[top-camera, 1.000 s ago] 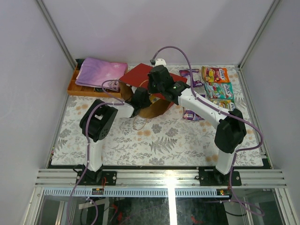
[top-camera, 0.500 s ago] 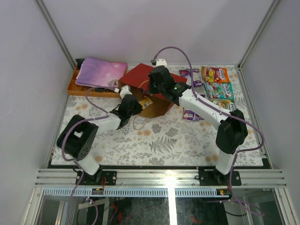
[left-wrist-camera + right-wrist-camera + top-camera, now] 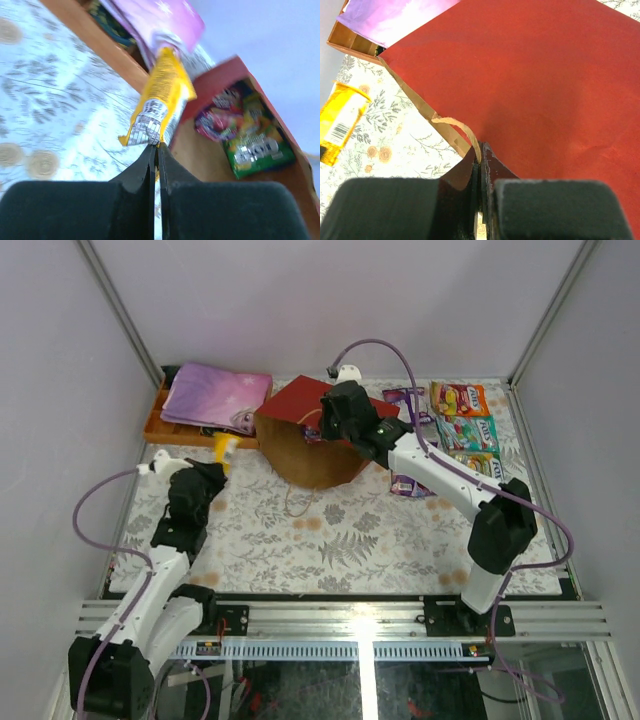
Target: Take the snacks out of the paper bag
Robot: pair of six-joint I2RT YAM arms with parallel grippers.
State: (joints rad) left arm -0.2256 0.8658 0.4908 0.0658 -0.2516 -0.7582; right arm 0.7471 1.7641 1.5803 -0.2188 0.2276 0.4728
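Yellow packet: the yellow packet [image 3: 162,97] hangs clear of the bag, over the desk near the left edge, just in front of the orange tray [image 3: 160,427] at the far-left corner.
Left gripper: the left gripper [image 3: 156,145] is clenched on the packet's crimped bottom seam, fingers pressed flat together.
Right gripper: the right gripper [image 3: 481,150] is pinched on the twisted handle [image 3: 460,127] of the paper bag [image 3: 310,450], keeping its mouth turned toward the front edge.
Still inside: a green pack [image 3: 255,150] and a pink pack [image 3: 220,117] lie on the bag's brown inner wall.
Already out: an orange pack [image 3: 458,397] and a purple packet [image 3: 405,400], among others, lie by the far-right corner.
Handling: the packs look light, soft and glossy, likely to slip and crumple. A flat end seam probably gives the surest pinch. The bag is thin paper that buckles easily, so its handle suits steadying better than pulling.
Change: half a second ago the left gripper was at the bag's mouth with the yellow packet. Now the arm has swung out toward the left edge and the mouth is unobstructed. The right gripper has barely shifted.
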